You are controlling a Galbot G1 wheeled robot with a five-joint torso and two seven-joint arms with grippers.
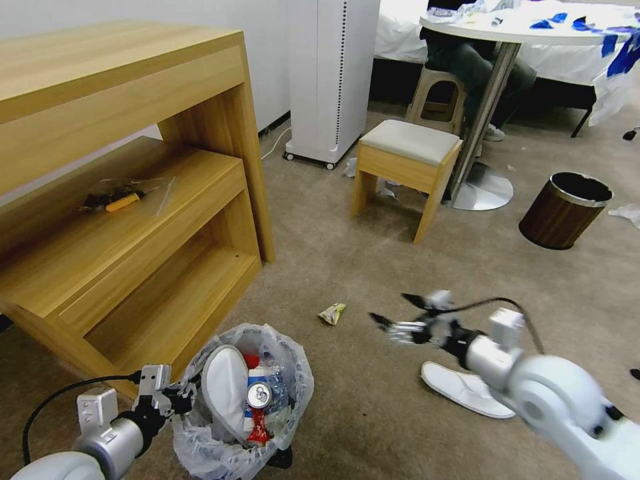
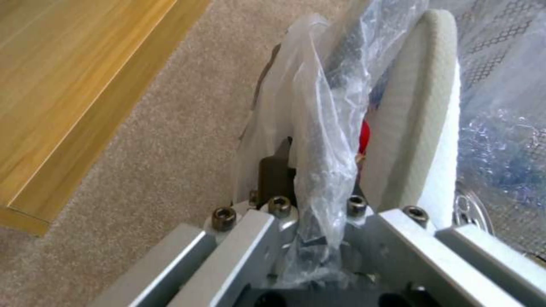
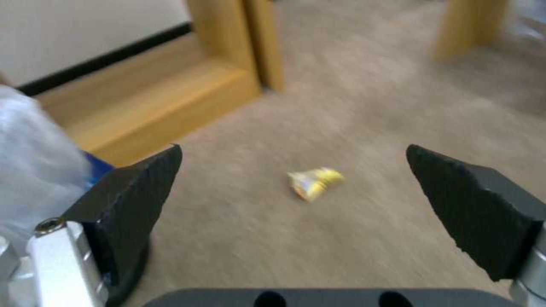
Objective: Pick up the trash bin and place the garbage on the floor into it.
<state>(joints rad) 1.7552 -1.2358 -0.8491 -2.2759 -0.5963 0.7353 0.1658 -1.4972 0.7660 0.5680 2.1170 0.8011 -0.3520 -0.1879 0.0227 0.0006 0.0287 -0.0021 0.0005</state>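
The trash bin (image 1: pixel 241 427), black with a crinkly white bag, stands low in the head view, holding a white slipper (image 1: pixel 225 390), a can and red wrappers. My left gripper (image 1: pixel 187 395) is shut on its rim and bag; the left wrist view shows the bag (image 2: pixel 318 128) pinched between the fingers (image 2: pixel 276 172), beside the slipper (image 2: pixel 421 128). My right gripper (image 1: pixel 391 309) hangs open above the floor (image 1: pixel 347 267), just right of a yellow wrapper (image 1: pixel 332 313). That wrapper (image 3: pixel 315 182) lies on the carpet beyond the spread fingers (image 3: pixel 134 196). Another white slipper (image 1: pixel 460 390) lies under the right arm.
A wooden shelf unit (image 1: pixel 133 200) stands at the left, close to the bin. Farther off are a padded stool (image 1: pixel 407 167), a white appliance (image 1: pixel 330 80), a round table's base (image 1: pixel 480 190) and a brown bin (image 1: pixel 565 210). Crumpled paper (image 1: pixel 627 213) lies at the right edge.
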